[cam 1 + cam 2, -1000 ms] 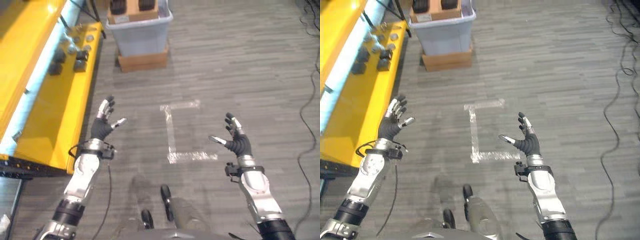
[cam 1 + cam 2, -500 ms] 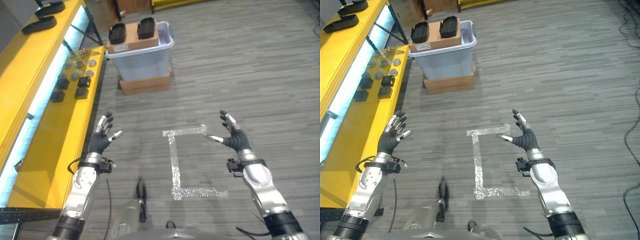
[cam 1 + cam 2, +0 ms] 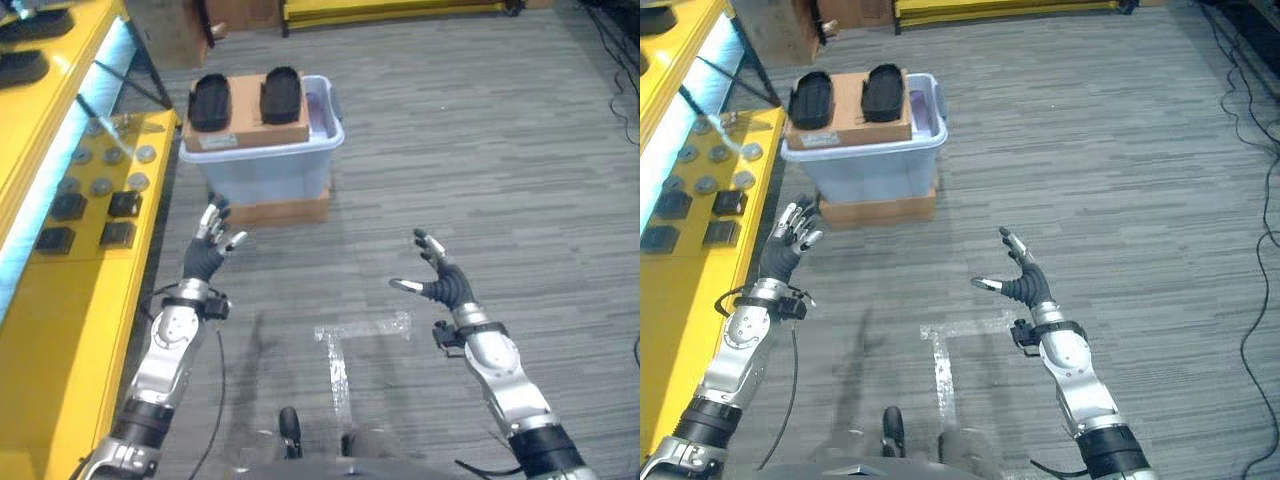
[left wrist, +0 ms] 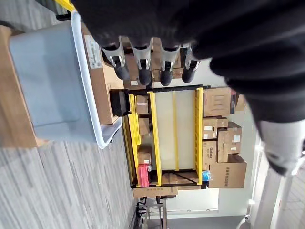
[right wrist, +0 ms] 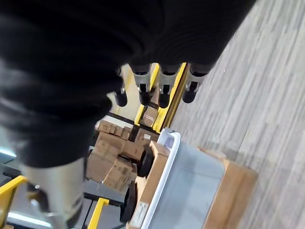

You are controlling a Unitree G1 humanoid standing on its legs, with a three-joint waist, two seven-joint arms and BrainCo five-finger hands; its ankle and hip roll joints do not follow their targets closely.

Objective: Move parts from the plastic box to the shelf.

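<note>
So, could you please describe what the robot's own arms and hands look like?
Both arms are silver-grey metal with black bands near the elbows and black clamp-like collars at the wrists. The left hand and right hand each have a dark ribbed cover over back and wrist, with silver fingers ending in dark tips.

Grey wood-grain plank flooring (image 3: 480,150) runs across the whole room, its boards laid crosswise. Pale tape (image 3: 345,345) is stuck to the floor near the middle, forming a corner with one strip running toward the near edge. Black cables (image 3: 1245,130) trail over the floor along the right side. At the far end a low yellow frame (image 3: 400,10) runs along the floor, with a brown cardboard carton (image 3: 165,30) standing to its left. Farther off stands a yellow-framed storage rack (image 4: 164,138), with cardboard boxes (image 4: 221,143) stacked beside it against a light wall.
</note>
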